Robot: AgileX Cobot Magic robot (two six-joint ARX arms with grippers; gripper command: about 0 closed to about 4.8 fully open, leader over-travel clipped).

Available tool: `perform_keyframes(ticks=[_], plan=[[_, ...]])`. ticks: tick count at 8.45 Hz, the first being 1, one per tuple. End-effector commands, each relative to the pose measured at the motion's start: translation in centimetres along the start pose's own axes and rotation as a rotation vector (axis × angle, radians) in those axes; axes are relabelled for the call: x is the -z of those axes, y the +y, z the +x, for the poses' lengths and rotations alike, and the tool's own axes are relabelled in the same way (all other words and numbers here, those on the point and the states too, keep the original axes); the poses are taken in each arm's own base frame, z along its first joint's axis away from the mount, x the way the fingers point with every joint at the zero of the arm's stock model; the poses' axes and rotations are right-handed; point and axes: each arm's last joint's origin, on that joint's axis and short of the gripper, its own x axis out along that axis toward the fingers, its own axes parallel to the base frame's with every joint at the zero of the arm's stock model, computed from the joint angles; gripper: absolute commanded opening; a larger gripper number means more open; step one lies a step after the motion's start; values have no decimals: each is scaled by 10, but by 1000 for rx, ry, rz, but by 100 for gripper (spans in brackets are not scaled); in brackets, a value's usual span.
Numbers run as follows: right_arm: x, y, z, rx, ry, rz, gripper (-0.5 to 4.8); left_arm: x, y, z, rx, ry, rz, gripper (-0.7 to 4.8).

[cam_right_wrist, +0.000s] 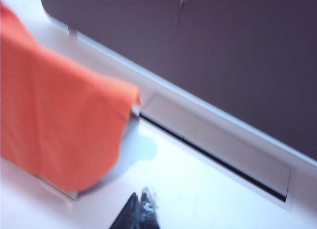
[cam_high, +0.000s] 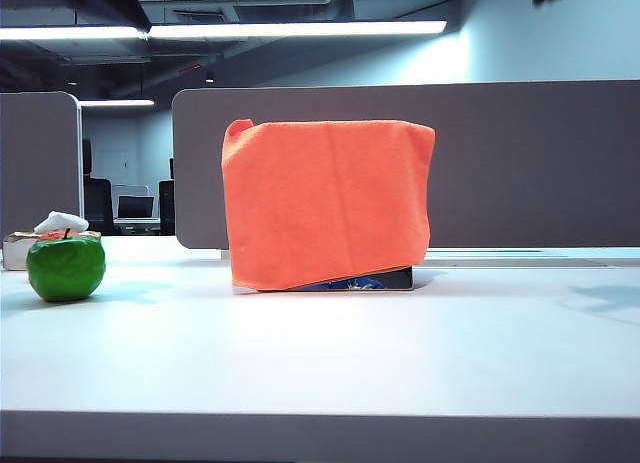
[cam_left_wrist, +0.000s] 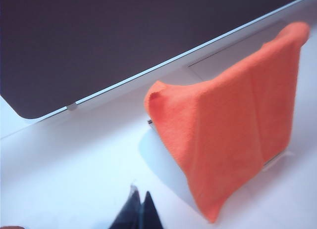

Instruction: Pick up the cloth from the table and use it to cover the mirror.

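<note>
Pale front edge of the wide white tabletop [cam_high: 320,423] is lying nearest the exterior camera, running straight across the view. Further back, about mid-tabletop, the bright orange fuzzy microfibre cloth [cam_high: 328,201] is hanging over the dark, reflective upright mirror [cam_high: 385,279], long axis running side to side, broad face turning toward the camera. Cloth is draping down both sides from the top edge; lower hem is slanting, so only a dark strip of mirror is showing at the lower right corner. One cloth corner is poking up at the upper left.

Glossy green apple [cam_high: 66,267] is sitting well apart to the left, near a small box with white tissue [cam_high: 60,223]. Grey desk partition [cam_high: 520,163] is standing behind.

Left hand [cam_left_wrist: 139,209] is appearing at the edge of its wrist view, fingers pressed together, gripping nothing, clear of the cloth [cam_left_wrist: 233,125]. Right hand [cam_right_wrist: 141,211] likewise: fingers together, empty, near the cloth [cam_right_wrist: 54,125], blurred.
</note>
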Motion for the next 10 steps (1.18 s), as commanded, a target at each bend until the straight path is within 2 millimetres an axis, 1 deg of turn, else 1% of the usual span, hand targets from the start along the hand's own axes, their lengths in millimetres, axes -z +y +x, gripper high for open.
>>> perform_keyframes(ticks=[1,2,3,4,5,6,7,8,9,10], plan=[[-3,13,-40,53,-59,17,-2,-11,-10,-24,-14,-32,-64,-5],[10,24,-65,122,-73,26,-2,-13,-18,-41,-56,-47,-51,-5],[18,30,-74,147,-96,37,-2,-13,-22,-48,-74,-53,-52,-5],[35,41,-88,172,-170,82,-2,-12,-27,-57,-85,-84,-77,-5],[43,45,-93,184,-200,103,-2,-10,-29,-61,-97,-97,-87,-5],[83,67,-118,232,-319,127,-2,7,-44,-77,-126,-171,-130,-5],[96,74,-127,237,-342,120,-2,18,-51,-83,-142,-184,-134,-5],[130,93,-145,252,-445,86,-2,59,-74,-100,-166,-214,-125,-5],[143,98,-149,262,-461,84,-2,75,-84,-108,-169,-245,-140,-5],[149,101,-151,264,-468,83,-2,82,-88,-111,-171,-261,-144,-5]])
